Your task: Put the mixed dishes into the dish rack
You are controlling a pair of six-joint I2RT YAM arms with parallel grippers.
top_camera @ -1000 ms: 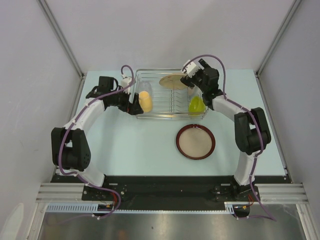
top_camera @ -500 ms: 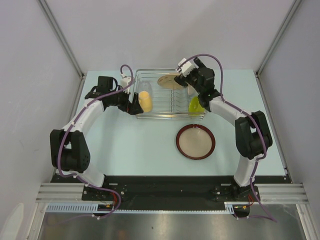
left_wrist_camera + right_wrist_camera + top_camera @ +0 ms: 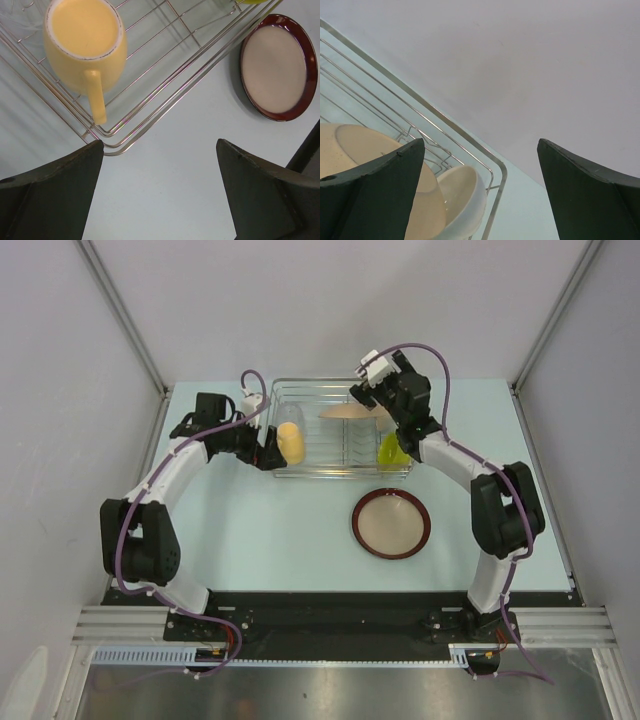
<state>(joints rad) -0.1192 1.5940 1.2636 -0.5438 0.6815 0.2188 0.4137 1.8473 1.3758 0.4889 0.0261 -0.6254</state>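
The chrome dish rack (image 3: 325, 462) stands at the back middle. In it lie the yellow-orange mug (image 3: 291, 444), the clear glass (image 3: 290, 416) behind it, and the lime-green bowl (image 3: 392, 451) at the right. The wooden plate (image 3: 345, 411) stands nearly on edge. The white bowl (image 3: 467, 200) leans beside the wooden plate (image 3: 365, 160) at the rack's corner. The beige plate with dark-brown rim (image 3: 390, 523) lies on the table in front. My left gripper (image 3: 269, 453) is open and empty at the rack's near left corner, close to the mug (image 3: 82, 40). My right gripper (image 3: 360, 394) is open above the wooden plate.
The rack's raised wire rim (image 3: 445, 122) runs under my right gripper (image 3: 480, 145). My left gripper (image 3: 160, 145) hovers over bare table by the rack's corner (image 3: 112, 145). The beige plate (image 3: 277, 65) lies to its right. Grey walls close in the back and sides.
The wooden plate has tipped from a broad tilted face to nearly edge-on in the rack. My right gripper has moved left and back over it. The left arm has barely moved.
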